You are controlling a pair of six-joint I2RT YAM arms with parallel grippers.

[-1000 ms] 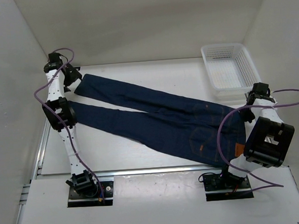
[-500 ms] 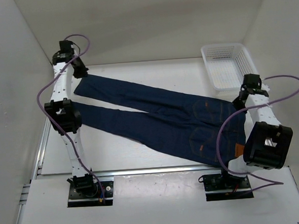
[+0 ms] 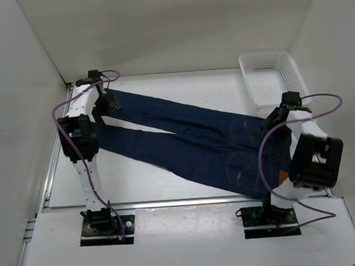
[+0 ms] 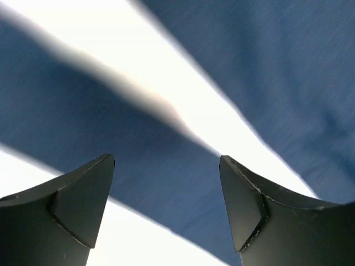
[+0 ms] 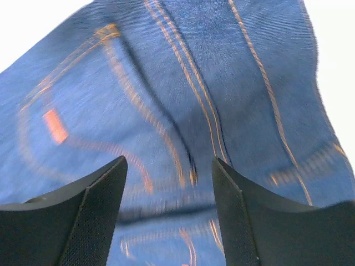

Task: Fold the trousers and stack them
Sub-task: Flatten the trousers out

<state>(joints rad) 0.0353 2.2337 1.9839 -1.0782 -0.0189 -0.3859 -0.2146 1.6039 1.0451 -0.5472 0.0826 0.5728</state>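
Note:
The dark navy jeans point(image 3: 190, 141) lie flat across the table, legs spread toward the far left, waistband with orange stitching at the near right. My left gripper point(image 3: 111, 104) is open above the leg ends; the left wrist view shows both blue legs point(image 4: 166, 183) with a strip of white table between them, nothing held between the fingers point(image 4: 83, 205). My right gripper point(image 3: 272, 122) is open over the seat; the right wrist view shows a back pocket and orange seams point(image 5: 183, 127) between its fingers point(image 5: 94, 210).
A white mesh basket point(image 3: 272, 79) stands at the far right corner. White walls close in the left, back and right sides. The metal rail point(image 3: 182, 203) runs along the table's near edge by the arm bases.
The left gripper has swung from the far-left corner rightward onto the leg ends. The right gripper has moved left from the table's right edge onto the jeans' seat.

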